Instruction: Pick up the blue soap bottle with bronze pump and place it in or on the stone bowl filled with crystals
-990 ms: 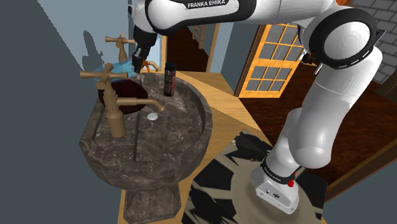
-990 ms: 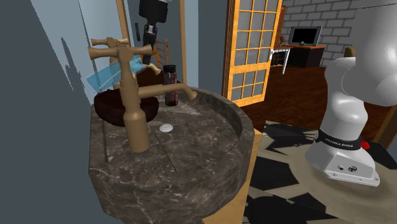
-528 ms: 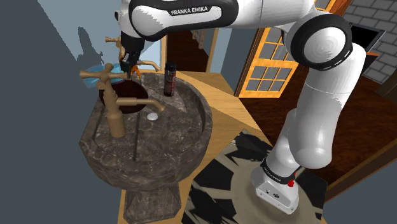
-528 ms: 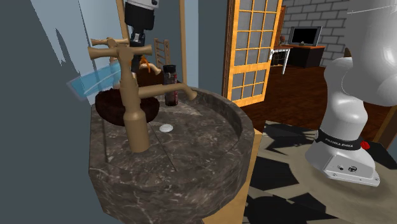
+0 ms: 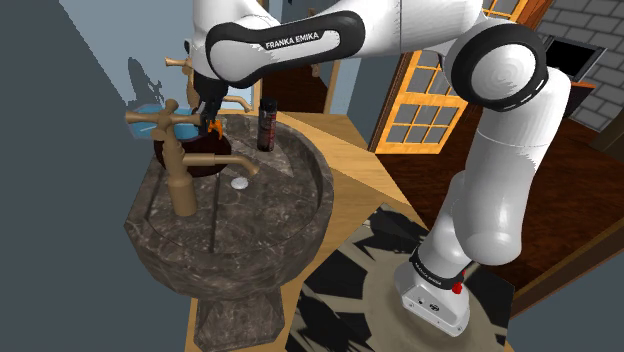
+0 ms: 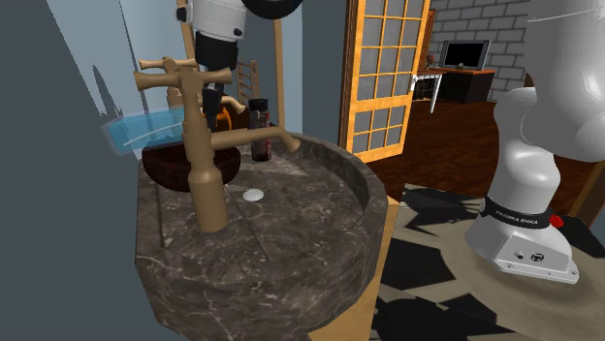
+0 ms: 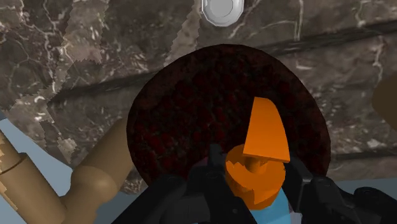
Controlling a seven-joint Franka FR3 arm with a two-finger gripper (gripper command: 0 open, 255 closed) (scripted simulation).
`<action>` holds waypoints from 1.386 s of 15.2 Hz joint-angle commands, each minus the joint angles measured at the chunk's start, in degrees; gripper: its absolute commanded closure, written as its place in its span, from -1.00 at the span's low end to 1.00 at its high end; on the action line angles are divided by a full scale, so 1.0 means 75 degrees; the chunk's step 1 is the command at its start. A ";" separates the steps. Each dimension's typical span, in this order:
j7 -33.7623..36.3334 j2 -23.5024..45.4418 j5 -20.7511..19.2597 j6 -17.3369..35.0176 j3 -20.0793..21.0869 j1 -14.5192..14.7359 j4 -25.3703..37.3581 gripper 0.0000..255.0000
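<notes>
A dark marbled sink (image 5: 250, 220) with a brass tap (image 5: 182, 185) stands on a pedestal, and an orange-framed glazed door (image 6: 383, 68) stands beyond. The claw (image 7: 249, 186) hangs just above the dark red bowl (image 7: 191, 108) on the sink's ledge. It is clamped on the soap bottle (image 6: 145, 129) by its orange pump (image 7: 257, 167). The bottle's blue body juts sideways from the claw, roughly level, above the bowl. A dark bottle (image 5: 266, 122) stands just beside the claw.
</notes>
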 commanded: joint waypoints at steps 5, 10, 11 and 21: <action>-0.0007 0.0013 0.0022 0.0288 0.0047 0.0047 -0.0008 1.00; 0.0017 -0.0029 0.0015 0.0301 0.0054 0.0062 -0.0067 -1.00; 0.0034 -0.0037 0.0009 0.0305 0.0058 0.0072 -0.0080 -1.00; -0.0036 -0.0462 0.0068 -0.0467 0.0069 0.0068 0.0271 -1.00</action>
